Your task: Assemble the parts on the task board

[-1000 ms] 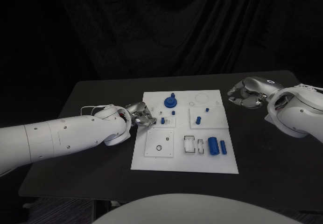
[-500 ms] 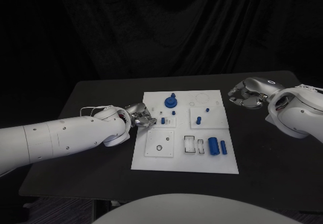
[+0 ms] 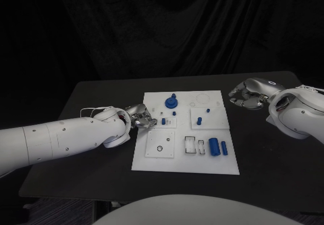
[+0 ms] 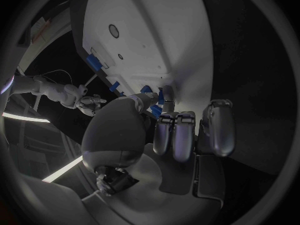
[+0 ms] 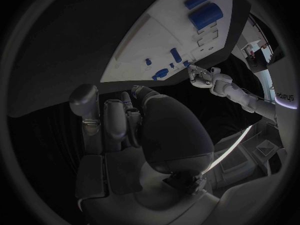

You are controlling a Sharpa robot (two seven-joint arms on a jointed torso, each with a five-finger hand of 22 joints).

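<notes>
— Why is the left hand (image 3: pixel 140 116) parked at the left edge of the task board (image 3: pixel 186 161)?

— My guess is that it's working on the small blue peg (image 3: pixel 163 121) standing in the small oblong sub-plate there; the fingertips stop just short of it. Whether they are about to pinch it or just touch it, I cannot tell (the wrist view shows fingers curled toward blue pieces at the board's edge).

— And the right hand (image 3: pixel 246 97)?

— It hangs over the bare bench (image 3: pixel 88 98) just beside the board's far right corner, fingers curled in, nothing between them. It's probably waiting clear of the work.

— Where are the other parts?

— On the board: a round blue knob (image 3: pixel 171 101) near the far edge, a short peg (image 3: pixel 199 121) right of centre, and a thick blue cylinder (image 3: pixel 213 146) with a thinner pin (image 3: pixel 223 147) beside it nearer the robot.
</notes>
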